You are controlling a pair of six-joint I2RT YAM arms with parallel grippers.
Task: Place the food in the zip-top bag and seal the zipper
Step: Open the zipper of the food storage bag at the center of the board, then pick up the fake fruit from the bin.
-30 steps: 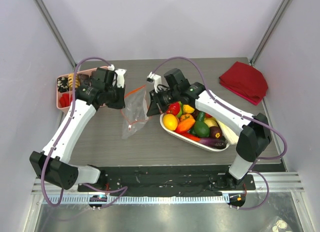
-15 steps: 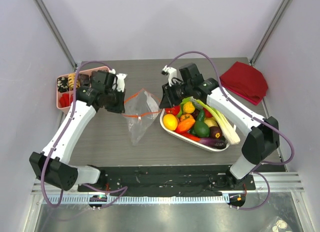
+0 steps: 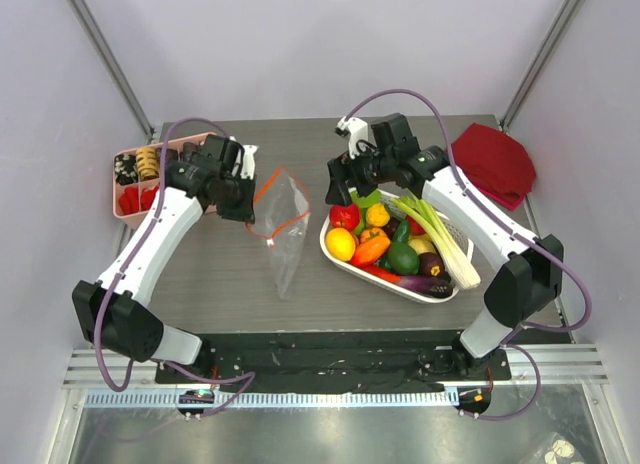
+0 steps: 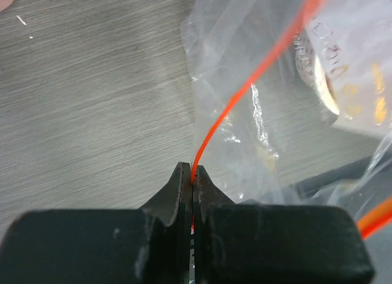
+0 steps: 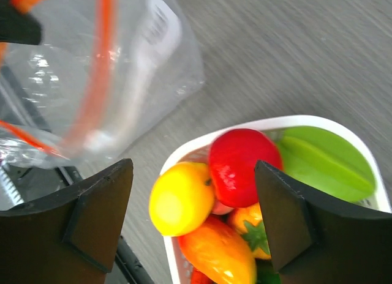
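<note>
Left fingers (image 4: 179, 195) pinched shut on the zipper (image 4: 245, 91), holding one lip of the zip-top bag (image 3: 283, 229) up. The rest of the bag drapes down onto the bench (image 3: 220, 284) between the two arms. The mouth seems to gape toward the basket side.

Right fingers (image 5: 101, 213) spread wide and empty, hovering over the end of the white basket (image 5: 318, 122) nearest the bag. Red fruit (image 5: 242, 158) and yellow fruit (image 5: 180, 198) lie directly below.

All the food I can see sits in the basket, and I see none in the bag. I read this as the first pick.

Next: lower the right fingers around the red fruit, close, lift, carry it across to the mouth. The left arm must hold the lip high, or the opening may collapse.
</note>
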